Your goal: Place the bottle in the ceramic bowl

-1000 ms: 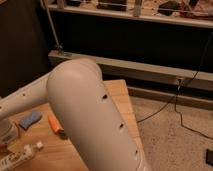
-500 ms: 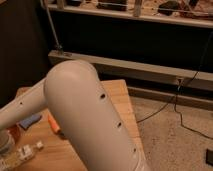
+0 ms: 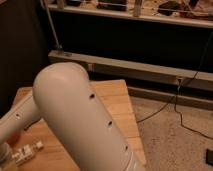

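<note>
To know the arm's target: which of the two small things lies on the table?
The white-capped bottle, lying on the wooden table beside the gripper at the picture's lower left edge; the dark thing lies on the floor.

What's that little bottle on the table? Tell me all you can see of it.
The bottle is small, slim, translucent-white plastic by its look, with a white cap and dark label markings. It lies on its side on the wooden table, cap towards the right. A grey part at the picture's left edge, probably the end effector, sits close beside it; contact is unclear.
</note>
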Available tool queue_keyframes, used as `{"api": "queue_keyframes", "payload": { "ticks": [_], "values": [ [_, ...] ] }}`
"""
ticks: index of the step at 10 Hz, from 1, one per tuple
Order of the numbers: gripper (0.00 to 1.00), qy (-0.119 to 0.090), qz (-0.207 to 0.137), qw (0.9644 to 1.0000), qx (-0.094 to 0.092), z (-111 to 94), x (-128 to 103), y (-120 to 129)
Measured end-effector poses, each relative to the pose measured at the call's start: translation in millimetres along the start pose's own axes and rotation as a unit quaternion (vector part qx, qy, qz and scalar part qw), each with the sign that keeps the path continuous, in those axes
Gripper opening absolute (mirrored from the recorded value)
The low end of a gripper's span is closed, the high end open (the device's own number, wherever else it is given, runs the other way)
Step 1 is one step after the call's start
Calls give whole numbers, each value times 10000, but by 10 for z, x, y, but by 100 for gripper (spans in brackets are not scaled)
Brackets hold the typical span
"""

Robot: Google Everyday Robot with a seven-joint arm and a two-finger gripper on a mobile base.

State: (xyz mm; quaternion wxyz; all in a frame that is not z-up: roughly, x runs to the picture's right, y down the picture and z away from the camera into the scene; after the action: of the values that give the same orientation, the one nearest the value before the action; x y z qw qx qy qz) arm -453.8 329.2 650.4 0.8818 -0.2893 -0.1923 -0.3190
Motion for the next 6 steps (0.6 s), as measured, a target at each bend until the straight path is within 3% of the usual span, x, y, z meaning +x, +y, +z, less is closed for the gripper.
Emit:
{"api": "queue_keyframes", "payload": {
  "ticks": [4, 6],
  "values": [
    [65, 78, 337, 9991, 227, 178, -319, -195],
    [65, 212, 479, 9982, 297, 217, -388, -287]
  ]
}}
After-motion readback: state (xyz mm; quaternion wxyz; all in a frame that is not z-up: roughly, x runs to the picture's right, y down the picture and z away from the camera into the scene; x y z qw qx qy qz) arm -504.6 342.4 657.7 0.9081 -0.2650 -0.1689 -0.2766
